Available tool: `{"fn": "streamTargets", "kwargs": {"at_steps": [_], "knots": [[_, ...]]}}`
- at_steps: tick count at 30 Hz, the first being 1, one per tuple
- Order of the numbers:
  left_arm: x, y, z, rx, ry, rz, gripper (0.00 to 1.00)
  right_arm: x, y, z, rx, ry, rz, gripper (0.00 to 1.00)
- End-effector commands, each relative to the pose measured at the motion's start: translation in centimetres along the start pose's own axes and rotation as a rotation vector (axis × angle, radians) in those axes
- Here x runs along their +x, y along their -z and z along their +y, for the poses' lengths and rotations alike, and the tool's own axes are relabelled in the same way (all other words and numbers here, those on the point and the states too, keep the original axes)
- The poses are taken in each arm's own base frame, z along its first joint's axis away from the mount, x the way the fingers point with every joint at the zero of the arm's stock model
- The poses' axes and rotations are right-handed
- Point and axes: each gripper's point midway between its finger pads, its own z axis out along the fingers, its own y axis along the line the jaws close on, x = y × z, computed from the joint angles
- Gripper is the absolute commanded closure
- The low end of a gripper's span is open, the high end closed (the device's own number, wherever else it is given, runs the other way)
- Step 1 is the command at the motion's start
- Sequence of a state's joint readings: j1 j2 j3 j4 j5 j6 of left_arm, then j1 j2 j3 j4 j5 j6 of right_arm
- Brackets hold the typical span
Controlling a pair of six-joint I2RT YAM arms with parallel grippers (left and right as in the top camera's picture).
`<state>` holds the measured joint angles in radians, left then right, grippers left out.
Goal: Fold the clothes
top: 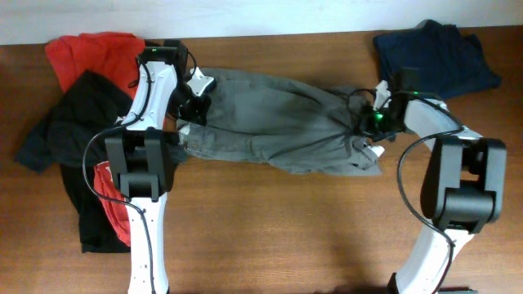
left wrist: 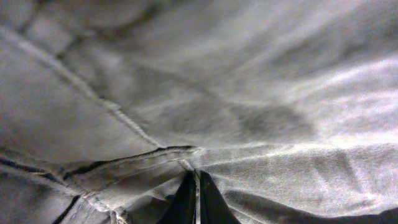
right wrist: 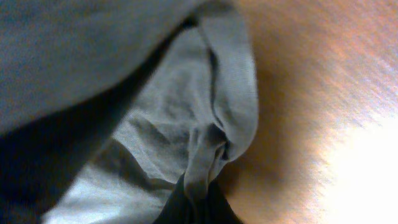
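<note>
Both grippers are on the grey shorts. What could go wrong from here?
The right gripper pinches only a narrow fold at the edge of the shorts, so a pull might slip it free. The shorts lie bunched and wrinkled, so folding now could trap creases. The left gripper works beside the black shirt, which a wide swing could snag.

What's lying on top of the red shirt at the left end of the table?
A black shirt covers the lower part of the red shirt, leaving its top bare. How far the red cloth runs underneath is hidden.
</note>
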<state>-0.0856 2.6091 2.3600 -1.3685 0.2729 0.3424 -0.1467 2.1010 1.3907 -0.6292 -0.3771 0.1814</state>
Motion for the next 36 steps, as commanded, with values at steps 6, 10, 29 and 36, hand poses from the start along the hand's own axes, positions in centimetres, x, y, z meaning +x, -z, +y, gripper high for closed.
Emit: {"fn": "streamTargets", "kwargs": {"at_steps": [6, 10, 29, 36], "knots": [[-0.4, -3.2, -4.0, 0.015, -0.064, 0.06, 0.97, 1.6, 5.6, -1.8, -0.036, 0.008, -0.011, 0.96], [-0.9, -3.7, -5.6, 0.011, -0.078, 0.06, 0.99, 0.8, 8.4, -0.5, -0.043, 0.044, -0.081, 0.96], [-3.5, 5.1, -1.6, -0.049, 0.002, -0.121, 1.0, 0.6, 9.8, -0.3, -0.026, 0.023, -0.064, 0.96], [-3.3, 5.2, -0.7, -0.087, 0.008, -0.113, 0.99, 2.3, 11.1, -6.9, 0.259, -0.14, -0.02, 0.96]]}}
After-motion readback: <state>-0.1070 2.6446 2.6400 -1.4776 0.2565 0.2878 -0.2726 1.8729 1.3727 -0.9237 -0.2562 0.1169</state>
